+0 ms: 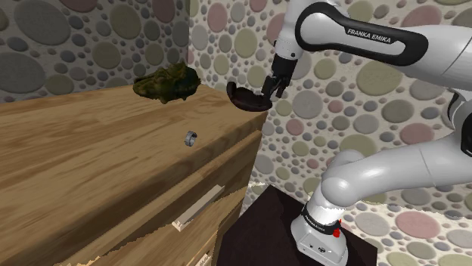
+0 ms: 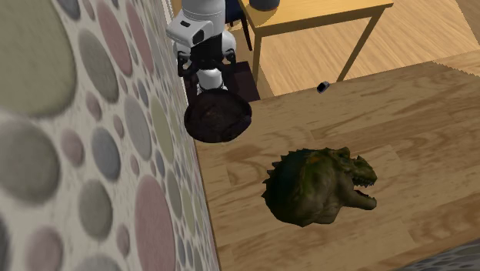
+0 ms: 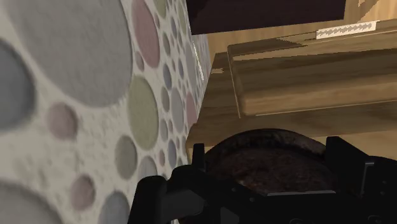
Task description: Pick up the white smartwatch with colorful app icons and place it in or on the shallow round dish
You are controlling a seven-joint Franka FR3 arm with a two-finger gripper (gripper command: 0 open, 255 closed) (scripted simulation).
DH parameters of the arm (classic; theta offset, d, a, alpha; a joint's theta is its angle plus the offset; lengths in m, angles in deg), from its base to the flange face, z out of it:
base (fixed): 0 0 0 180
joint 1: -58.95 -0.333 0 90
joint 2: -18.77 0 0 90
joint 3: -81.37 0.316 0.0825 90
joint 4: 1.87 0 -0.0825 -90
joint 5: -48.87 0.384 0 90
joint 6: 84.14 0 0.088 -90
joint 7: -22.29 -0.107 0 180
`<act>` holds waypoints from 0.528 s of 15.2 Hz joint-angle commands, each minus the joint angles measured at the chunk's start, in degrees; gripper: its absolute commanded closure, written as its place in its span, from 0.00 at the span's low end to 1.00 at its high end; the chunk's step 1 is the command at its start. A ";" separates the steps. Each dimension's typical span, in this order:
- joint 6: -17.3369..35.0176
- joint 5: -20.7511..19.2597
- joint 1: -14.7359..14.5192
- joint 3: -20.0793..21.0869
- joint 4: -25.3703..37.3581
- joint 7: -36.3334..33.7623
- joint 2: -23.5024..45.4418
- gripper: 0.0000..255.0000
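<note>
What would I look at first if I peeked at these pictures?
Probably the scaly green-brown dinosaur head with its mouth open, lying on the wooden cabinet top. After that, the wall covered in big coloured spots. Then the robot's black gripper, which hangs over a dark round dish at the cabinet's corner by that wall.

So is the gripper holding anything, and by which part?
Cannot tell. The gripper is at the rim of the dark dish; the smartwatch lies apart on the dresser.
</note>
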 commanded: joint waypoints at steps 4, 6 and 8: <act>0.06 2.44 -1.55 3.16 1.22 -2.82 2.07 0.00; 0.15 3.98 -2.53 5.24 2.28 -4.68 3.67 0.00; 0.28 5.42 -3.47 7.29 3.53 -6.53 5.44 0.00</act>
